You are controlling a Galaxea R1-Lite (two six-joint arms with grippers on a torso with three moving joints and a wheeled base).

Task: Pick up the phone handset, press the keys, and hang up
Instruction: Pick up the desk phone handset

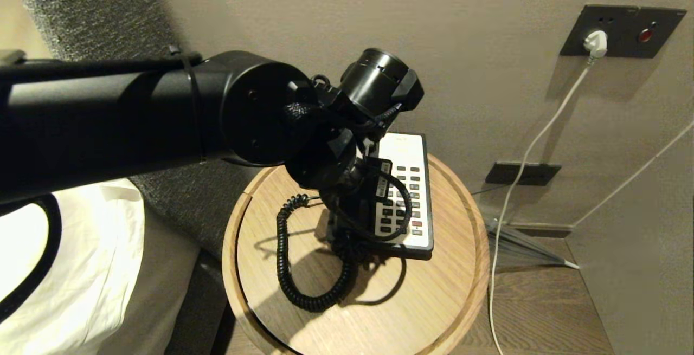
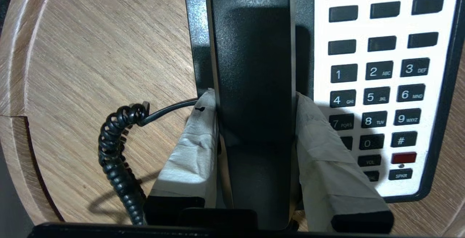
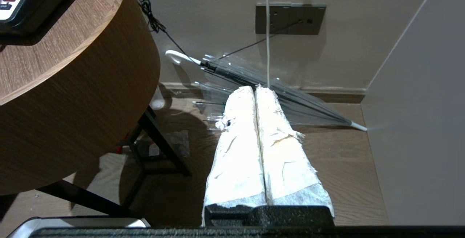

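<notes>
Left claw (image 2: 254, 100) seemingly clamped, arm reaching forward, right claw (image 3: 255, 92) closed, parked

My left gripper (image 2: 256, 100) has fingers (image 2: 189, 147) wrapped in pale, matt, creased tape with a cloth-like weave; they grip the phone handset (image 2: 254, 85), which is smooth black plastic with a soft sheen. The coiled cord (image 2: 118, 150) is glossy black plastic. The phone base (image 2: 385, 85) has a matt white plastic face with dark, satin keys (image 2: 377, 71) and a black glossy rim. The round table (image 2: 91, 56) is light wood with visible grain and a matt finish. My right gripper (image 3: 256, 136) wears the same rough, wrinkled white wrapping. The umbrella (image 3: 276, 89) on the floor is clear glossy plastic. The floor (image 3: 338, 165) is dark wood, faintly lustrous.
</notes>
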